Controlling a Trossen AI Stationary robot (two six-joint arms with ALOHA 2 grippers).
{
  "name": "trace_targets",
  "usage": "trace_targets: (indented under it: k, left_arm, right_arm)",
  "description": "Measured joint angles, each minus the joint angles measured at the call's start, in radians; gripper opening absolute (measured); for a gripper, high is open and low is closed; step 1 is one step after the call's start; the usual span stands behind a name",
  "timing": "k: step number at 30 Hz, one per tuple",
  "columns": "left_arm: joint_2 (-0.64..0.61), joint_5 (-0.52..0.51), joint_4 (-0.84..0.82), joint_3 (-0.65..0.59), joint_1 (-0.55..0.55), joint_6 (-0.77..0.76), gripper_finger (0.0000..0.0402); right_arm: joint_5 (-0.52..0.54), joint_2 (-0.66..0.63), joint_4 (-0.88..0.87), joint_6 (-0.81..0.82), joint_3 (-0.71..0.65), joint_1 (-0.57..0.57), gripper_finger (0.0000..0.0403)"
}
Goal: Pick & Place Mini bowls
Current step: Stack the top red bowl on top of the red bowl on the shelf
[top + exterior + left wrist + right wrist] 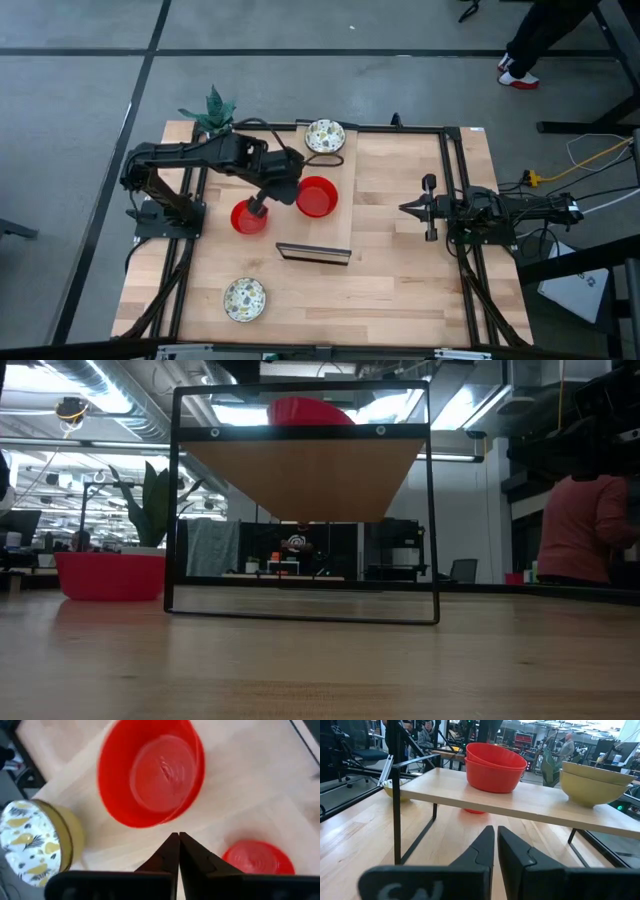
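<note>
A low wooden shelf point(335, 230) on a black frame stands mid-table. On it sit two red mini bowls point(495, 767), one nested in the other point(317, 197), and at its far end patterned cream bowls point(325, 136), stacked point(594, 782). Another red bowl point(245, 218) rests on the table left of the shelf, and a patterned bowl point(244, 299) lies near the front left. My left gripper point(178, 840) hangs shut and empty above the shelf's left edge, between the red stack point(152, 772) and the lone red bowl point(257, 857). My right gripper point(405, 208) waits level at the right, shut point(496, 845).
A small potted plant point(213, 110) stands at the far left corner. The shelf's black frame point(300, 610) rises close in front of the low camera. A person stands on the floor beyond the table point(525, 45). Bare wood lies between the shelf and my right gripper.
</note>
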Motion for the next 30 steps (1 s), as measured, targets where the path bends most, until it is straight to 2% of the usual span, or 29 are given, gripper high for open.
trace_targets:
  k: [9,14,23,30]
  left_arm:
    - [-0.014,0.001,0.2,0.0,0.01,-0.16,0.0001]
    - [-0.02,-0.012,0.323,-0.056,0.022,-0.243,0.0002]
    - [-0.088,-0.032,0.534,-0.231,0.035,-0.369,0.0001]
    - [-0.18,-0.054,0.705,-0.426,0.035,-0.435,0.0001]
  right_arm:
    - [0.0,0.0,0.0,0.0,0.0,0.0,0.0026]
    - [0.0,0.0,0.0,0.0,0.0,0.0,0.0026]
    - [0.0,0.0,0.0,0.0,0.0,0.0,0.0026]
    - [0.0,0.0,0.0,0.0,0.0,0.0,0.0026]
